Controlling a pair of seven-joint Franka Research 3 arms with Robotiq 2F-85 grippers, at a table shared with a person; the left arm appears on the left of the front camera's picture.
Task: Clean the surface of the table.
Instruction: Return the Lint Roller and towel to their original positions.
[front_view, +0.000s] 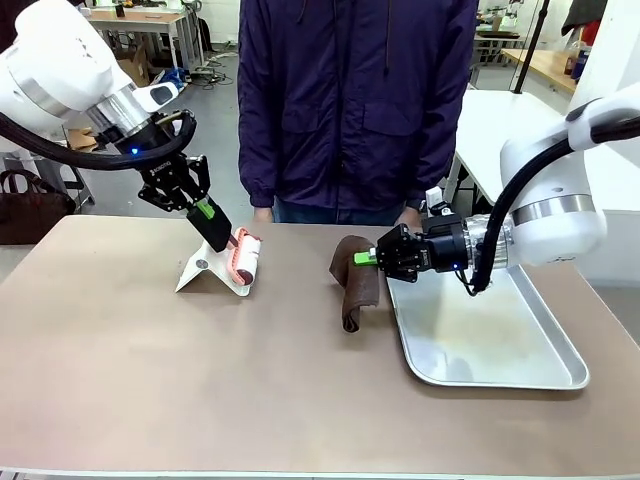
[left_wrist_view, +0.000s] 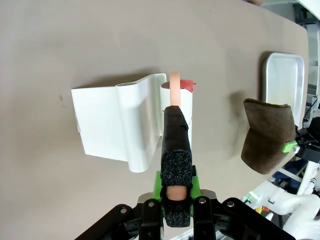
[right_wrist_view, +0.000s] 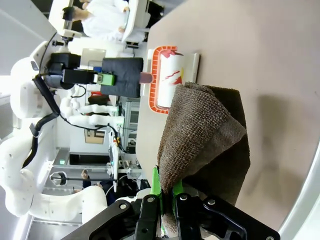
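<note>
Matte brownish-taupe, smooth and flat: the table (front_view: 150, 380) runs its long axis across my front view from left to right, and I'll place everything else against the shiny metal tray (front_view: 540, 375) lying on its right part. The tray is a shallow rectangle with rounded corners and a raised rim; I see a dull smear on its floor and nothing standing in it.

Just left of the tray's near-left rim, my right gripper (front_view: 366, 258) has its jaws clamped together on a brown terry cloth (front_view: 355, 285), nubbly and folded, which droops in the air above the tabletop beside the tray.

Well to the left of the tray, my left gripper (front_view: 212, 222) is clamped on the black foam-wrapped handle (left_wrist_view: 176, 150) of a lint roller (front_view: 245, 258). Its cylindrical head is white with red-orange markings and an orange frame, and it points down toward the table, handle tilted up toward the arm. Touching the roller head is a glossy white plastic cover (front_view: 203, 268), bent and curved, resting on the tabletop.

A person in a dark purple jacket (front_view: 350, 100) stands at the far edge, behind the tray's left side
</note>
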